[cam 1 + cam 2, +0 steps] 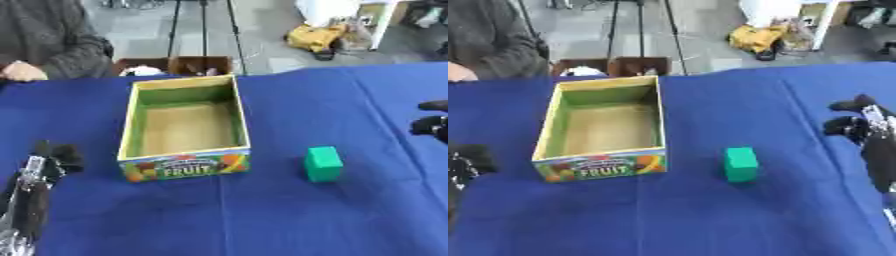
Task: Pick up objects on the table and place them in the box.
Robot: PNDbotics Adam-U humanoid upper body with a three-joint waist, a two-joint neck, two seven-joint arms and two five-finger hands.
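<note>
Box (pixel 185 125) open on the blue counter (pixel 350 210), nothing visible inside. Green block (pixel 323 163) stands just right of it, apart. Left hand (pixel 48 160) low at left edge, right hand (pixel 866 125) at right edge; fingers' state: cannot tell for the left, open for the right.

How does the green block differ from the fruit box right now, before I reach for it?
The green block is a small solid cube of one plain colour; the fruit box is much larger, open-topped and hollow, with nothing visible inside. The block is unmarked, while the box has a printed front reading FRUIT and green inner walls. The block sits to the box's right, apart from it. Both rest on the blue tablecloth, untouched by either robot hand.
</note>
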